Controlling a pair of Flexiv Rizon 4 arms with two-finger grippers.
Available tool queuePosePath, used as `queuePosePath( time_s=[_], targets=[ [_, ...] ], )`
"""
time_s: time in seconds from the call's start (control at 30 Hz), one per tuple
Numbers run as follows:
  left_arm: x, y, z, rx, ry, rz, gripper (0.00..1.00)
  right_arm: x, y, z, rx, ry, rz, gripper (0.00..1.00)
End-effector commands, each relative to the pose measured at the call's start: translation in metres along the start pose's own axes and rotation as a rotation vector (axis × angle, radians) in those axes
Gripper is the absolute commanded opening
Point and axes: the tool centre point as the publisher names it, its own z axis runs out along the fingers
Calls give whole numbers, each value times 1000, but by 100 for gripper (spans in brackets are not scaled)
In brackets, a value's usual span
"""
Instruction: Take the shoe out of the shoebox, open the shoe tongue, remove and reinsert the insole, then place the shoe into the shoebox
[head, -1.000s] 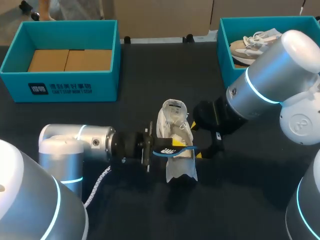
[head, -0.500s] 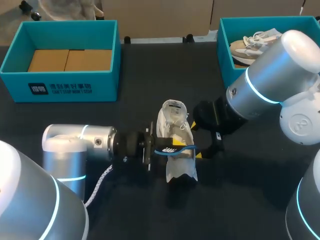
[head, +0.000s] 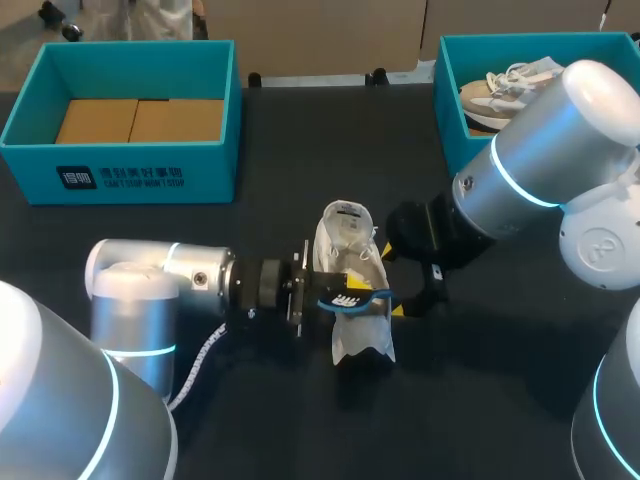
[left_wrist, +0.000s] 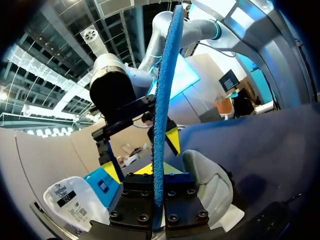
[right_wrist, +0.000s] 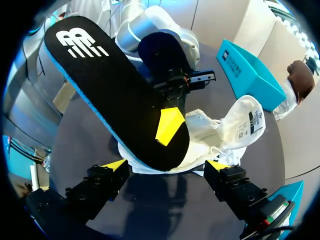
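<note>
A white shoe (head: 352, 262) lies on the dark table in the middle, tongue (head: 346, 216) pointing to the back. My left gripper (head: 342, 298) is shut on the toe end of a black insole with a blue edge (head: 360, 298), holding it just over the shoe's opening. In the left wrist view the insole (left_wrist: 163, 100) stands edge-on between the fingers (left_wrist: 139, 196), with the shoe (left_wrist: 212, 186) beside it. My right gripper (head: 402, 302) stands open against the shoe's right side. In the right wrist view the insole (right_wrist: 112, 90) hangs above my open right gripper (right_wrist: 166, 168) and the shoe (right_wrist: 222, 131).
A teal shoebox (head: 120, 175) with brown cardboard inside stands at the back left. A second teal box (head: 452, 110) at the back right holds another shoe (head: 500, 88). Both arms crowd the middle of the table.
My left arm has shifted a little to the right, bringing the insole slightly further over the shoe. The right arm and the shoe have stayed put.
</note>
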Motion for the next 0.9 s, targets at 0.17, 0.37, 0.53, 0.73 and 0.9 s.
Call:
queuePosePath(
  time_s=[0.17,0.37,0.53,0.73,0.9],
  targets=[
    [2,14,2,-21,5,-11,0,1,0,0,0,-1,0,100],
    [5,21,0,-39,2,-15,0,1,0,0,0,-1,0,100],
    [6,22,-1,-43,-9,-28,0,1,0,0,0,-1,0,100],
    [5,8,0,-34,-13,-19,27,1,0,0,0,-1,0,100],
    [2,-3,0,-30,-5,-24,25,1,0,0,0,-1,0,100]
  ],
)
